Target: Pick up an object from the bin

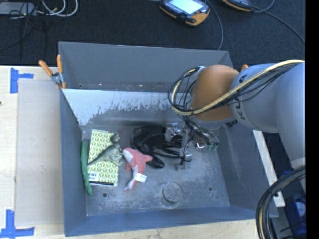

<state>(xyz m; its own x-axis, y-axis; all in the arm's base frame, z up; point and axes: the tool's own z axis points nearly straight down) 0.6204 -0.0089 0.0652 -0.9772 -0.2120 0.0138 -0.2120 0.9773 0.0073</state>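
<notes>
black thing (148, 139): dark, curvy, looped item, maybe glasses or a strap, honestly hard to say. It lies on the floor around the middle of the bin (124, 78), a bit toward the back wall.

gripper (183, 156): down low in the bin, right at the black thing's right end. Could be touching it, could be just over it, can't call that from this angle.

jaws: can't tell if they're open or closed, too much wrist hardware and cable in the way. Nothing I'd swear is held.

wrist: the orange cover (214, 91) and a bundle of cables sit above the gripper, with the arm coming in from the right.

neighbours: a pink plush toy (134, 162) is just left of and below the black thing, near or touching its lower edge. Further left are the green patterned packets (102, 156), with a green stick (83, 166) along their left side.

step: my read is the reach/descend part of the pick, with the grasp not confirmed yet.

next move: I'd guess it needs to close on that right end of the black thing and then lift straight up.

watch out: loopy shape, so it might slip out or drag the plush along.
</notes>
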